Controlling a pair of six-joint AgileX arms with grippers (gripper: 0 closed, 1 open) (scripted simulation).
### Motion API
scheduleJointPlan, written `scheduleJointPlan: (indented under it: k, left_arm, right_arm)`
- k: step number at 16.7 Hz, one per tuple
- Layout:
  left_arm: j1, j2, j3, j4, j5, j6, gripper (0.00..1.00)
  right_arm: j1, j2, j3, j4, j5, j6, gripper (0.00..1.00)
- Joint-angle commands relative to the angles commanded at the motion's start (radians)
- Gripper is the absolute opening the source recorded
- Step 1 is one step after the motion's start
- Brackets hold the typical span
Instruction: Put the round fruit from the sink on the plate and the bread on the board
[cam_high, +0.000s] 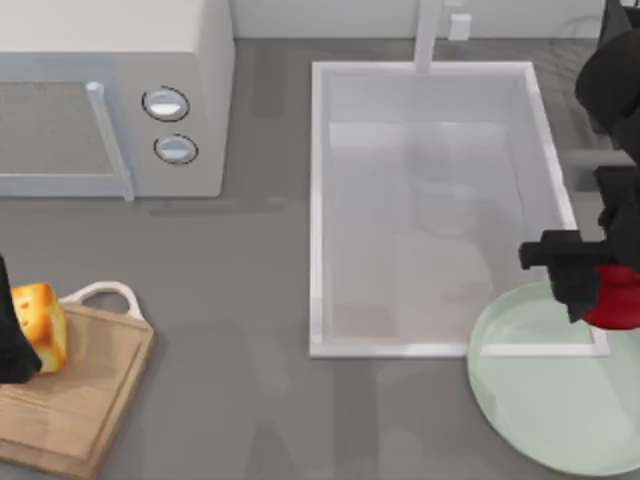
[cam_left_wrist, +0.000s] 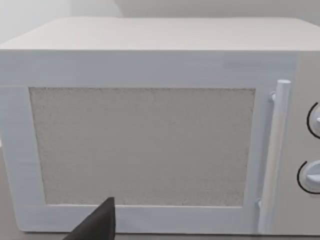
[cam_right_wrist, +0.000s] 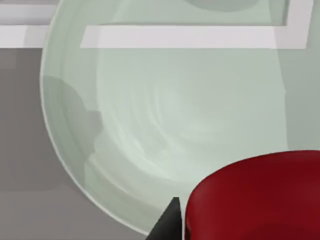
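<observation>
My right gripper (cam_high: 600, 290) is shut on the round fruit (cam_high: 618, 300), a glossy red piece. It holds the fruit over the far right part of the pale green plate (cam_high: 540, 400), next to the sink's (cam_high: 317, 200) front right corner. In the right wrist view the fruit (cam_right_wrist: 255, 195) sits beside one dark fingertip (cam_right_wrist: 169, 222) above the plate (cam_right_wrist: 165, 110). The bread (cam_high: 42, 325) rests on the wooden board (cam_high: 70, 400) at the left edge. My left gripper (cam_high: 12, 335) is right beside it, open, with one fingertip (cam_left_wrist: 97, 225) showing and no bread between the fingers.
A white microwave (cam_high: 100, 90) stands at the back left, facing the left wrist camera (cam_left_wrist: 140, 145). The faucet (cam_high: 428, 35) rises behind the sink. The plate overlaps the sink's front rim. Bare grey counter lies between board and sink.
</observation>
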Motion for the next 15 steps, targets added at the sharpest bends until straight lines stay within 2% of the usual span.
scheduleJointPlan:
  k: [9, 15]
  left_arm:
    - [0.0, 0.0, 0.0, 0.0, 0.0, 0.0, 1.0]
    - [0.0, 0.0, 0.0, 0.0, 0.0, 0.0, 1.0]
  right_arm:
    - [0.0, 0.0, 0.0, 0.0, 0.0, 0.0, 0.98]
    - [0.0, 0.0, 0.0, 0.0, 0.0, 0.0, 1.0]
